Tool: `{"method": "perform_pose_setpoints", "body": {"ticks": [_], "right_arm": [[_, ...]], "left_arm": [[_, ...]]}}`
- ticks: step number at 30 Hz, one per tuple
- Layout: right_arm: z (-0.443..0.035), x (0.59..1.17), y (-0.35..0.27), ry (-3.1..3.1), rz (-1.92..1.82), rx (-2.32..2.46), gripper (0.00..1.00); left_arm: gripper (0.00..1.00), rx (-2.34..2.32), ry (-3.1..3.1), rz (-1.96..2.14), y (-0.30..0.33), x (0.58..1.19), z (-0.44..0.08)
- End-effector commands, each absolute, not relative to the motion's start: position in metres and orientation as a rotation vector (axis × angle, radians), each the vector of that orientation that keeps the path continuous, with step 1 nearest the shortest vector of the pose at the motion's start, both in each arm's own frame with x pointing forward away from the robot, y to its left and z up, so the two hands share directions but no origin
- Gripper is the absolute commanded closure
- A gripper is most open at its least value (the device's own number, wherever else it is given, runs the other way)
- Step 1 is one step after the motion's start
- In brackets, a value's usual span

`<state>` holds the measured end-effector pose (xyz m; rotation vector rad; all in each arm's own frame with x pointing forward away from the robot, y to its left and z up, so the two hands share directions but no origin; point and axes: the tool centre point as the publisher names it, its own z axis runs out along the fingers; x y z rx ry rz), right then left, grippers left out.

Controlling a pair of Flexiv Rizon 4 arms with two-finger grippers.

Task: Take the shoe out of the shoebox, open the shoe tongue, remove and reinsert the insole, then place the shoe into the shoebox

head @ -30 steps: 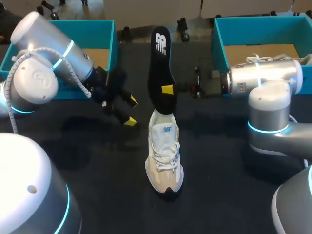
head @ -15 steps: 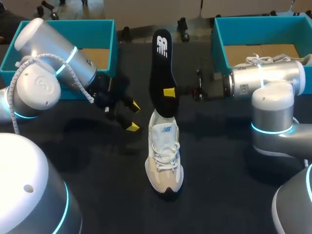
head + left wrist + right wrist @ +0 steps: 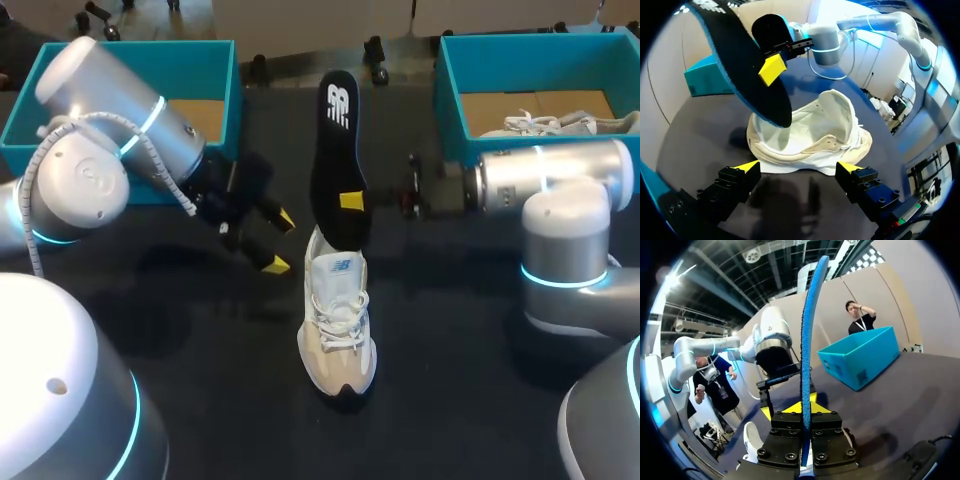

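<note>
Insole [image 3: 338, 160] stands upright over the heel of the shoe [image 3: 338, 320], my right tool [image 3: 804, 409] clenched on it; my left tool [image 3: 280, 241] hangs released near the shoe on the worktop [image 3: 450, 400].

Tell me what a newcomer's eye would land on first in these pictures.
The black insole stands upright in mid-air over the table's middle. It is pinched by the right end effector, and its lower end is over the opening of the pale shoe on the dark table. Beside the shoe, the left end effector hangs open with its yellow tips spread.
</note>
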<state>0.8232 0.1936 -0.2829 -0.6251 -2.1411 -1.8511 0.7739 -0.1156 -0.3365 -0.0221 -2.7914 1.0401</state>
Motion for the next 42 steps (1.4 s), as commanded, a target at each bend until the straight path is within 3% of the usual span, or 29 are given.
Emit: {"method": "perform_pose_setpoints", "body": {"ticks": [1, 42], "right_arm": [[-0.2845, 0.817, 0.1927, -2.133, -1.865, -0.637, 1.0], [-0.2821, 0.8198, 0.1982, -2.118, -1.852, -0.63, 1.0]], "left_arm": [[0.0, -0.057, -2.805, 1.014, -0.1174, 0.7715, -0.3313], [0.0, -0.065, -2.809, 0.995, -0.1167, 0.7647, -0.3326]]}}
